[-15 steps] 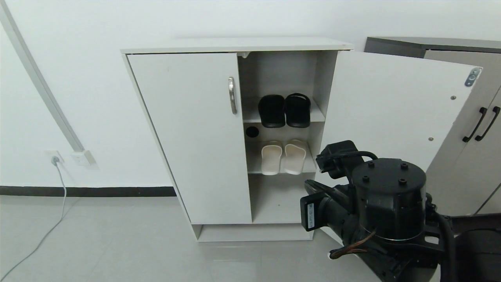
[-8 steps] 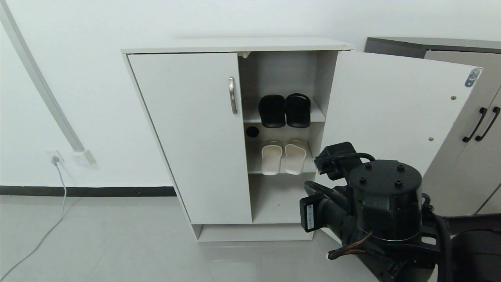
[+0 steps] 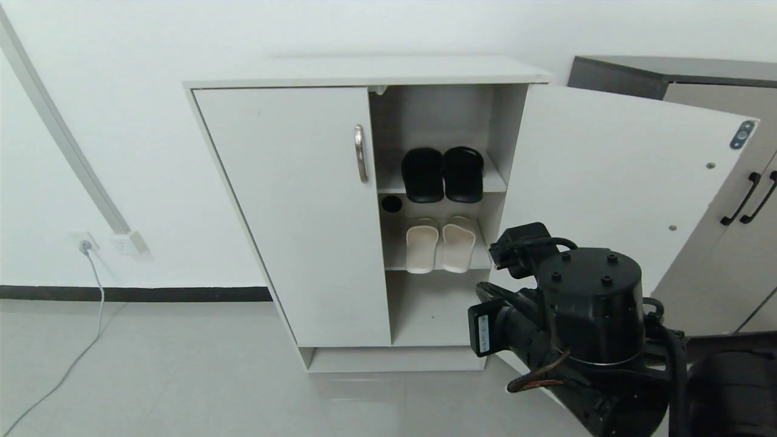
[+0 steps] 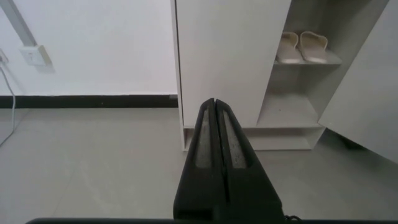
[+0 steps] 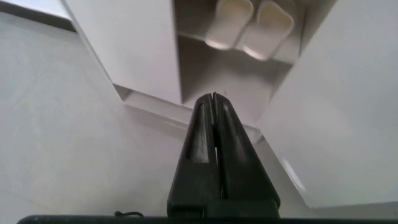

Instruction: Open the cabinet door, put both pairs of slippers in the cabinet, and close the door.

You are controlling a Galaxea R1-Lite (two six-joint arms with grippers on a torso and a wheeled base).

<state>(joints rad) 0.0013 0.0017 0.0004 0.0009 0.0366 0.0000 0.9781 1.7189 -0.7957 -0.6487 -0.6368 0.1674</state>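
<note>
left jaws clenched flat together, holding nothing, poised above the floor and facing the closed left door; right jaws likewise clenched and empty, aimed at the lowest compartment of the cabinet, close beside the open cabinet door; black slippers lie side by side on the upper shelf; white slippers lie on the shelf directly below; grey cabinet stands behind the open door.
</note>
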